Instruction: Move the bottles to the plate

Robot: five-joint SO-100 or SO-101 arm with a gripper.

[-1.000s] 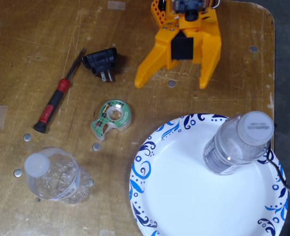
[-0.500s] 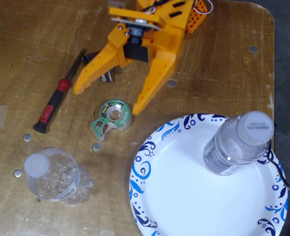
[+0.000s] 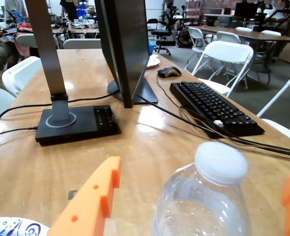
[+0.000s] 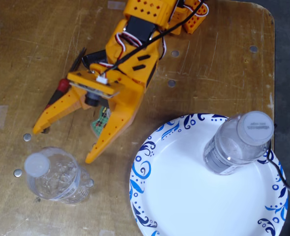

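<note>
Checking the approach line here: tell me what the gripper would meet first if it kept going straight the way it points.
Probably the unlabelled ribbed bottle: the open gripper points at it, and the wrist view shows its cap between the fingers. Height is unclear.

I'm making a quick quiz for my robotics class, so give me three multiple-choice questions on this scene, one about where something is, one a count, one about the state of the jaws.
1. Where does the labelled bottle stand?
A. on the plate
B. on the bare table
C. between the jaws

2. How many bottles show in the fixed view?
A. one
B. two
C. three

3. How do the jaws of the gripper stand?
A. shut on a bottle
B. shut on nothing
C. open, with nothing held

Answers:
1. A, its base sits inside the plate's blue-patterned rim.
2. B, one stands on the plate and the ribbed bottle stands on the table.
3. C, the two orange fingers spread wide just short of the ribbed bottle, and the wrist view shows its cap between them, untouched.
</note>
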